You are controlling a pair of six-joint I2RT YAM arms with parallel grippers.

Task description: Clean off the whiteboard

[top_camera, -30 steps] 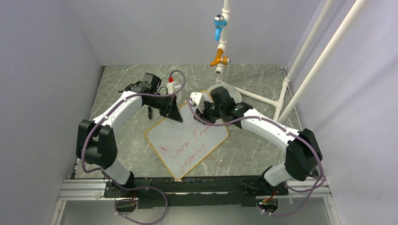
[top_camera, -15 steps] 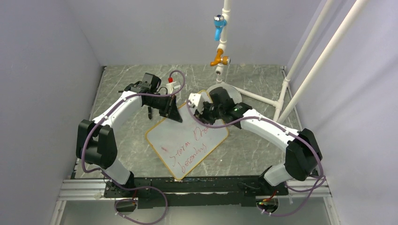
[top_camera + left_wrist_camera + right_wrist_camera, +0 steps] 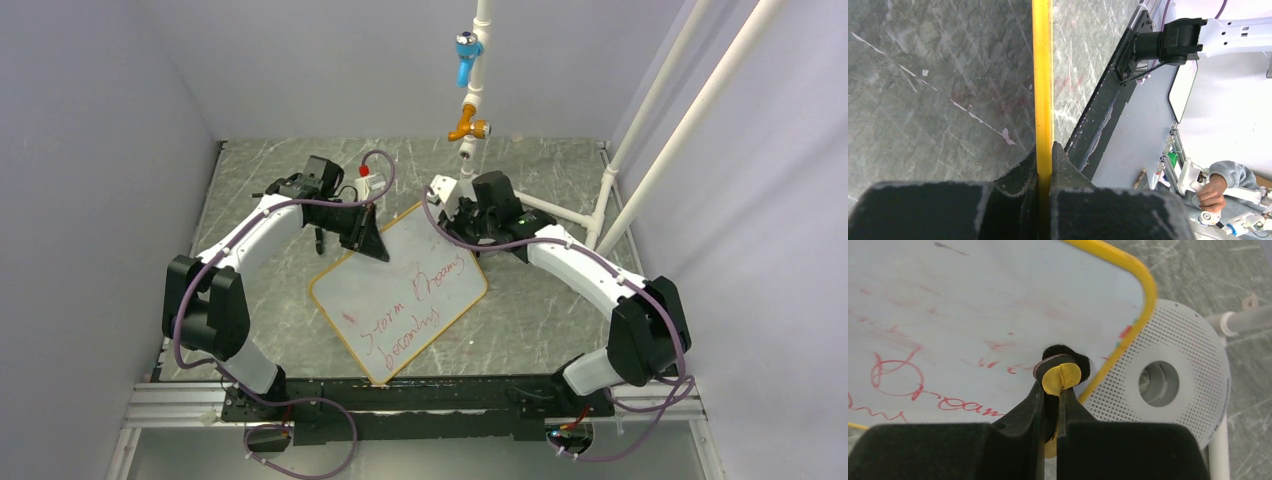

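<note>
Above the grey marble surface [image 3: 560, 320] the whiteboard [image 3: 385, 285] is held askew between the two arms. Left gripper [image 3: 1045, 150]: jaws clamped on the board's yellow frame, holding it up. Right gripper [image 3: 1049, 390]: jaws pinched on a little yellow eraser [image 3: 1061, 377], its black pad down at the board's far corner, just beside the perforated grey disc [image 3: 1188, 340]. Wiping looks barely begun. Next, I'd say, firm strokes across the red script, which reads roughly "Storm Dreams becoming".
</note>
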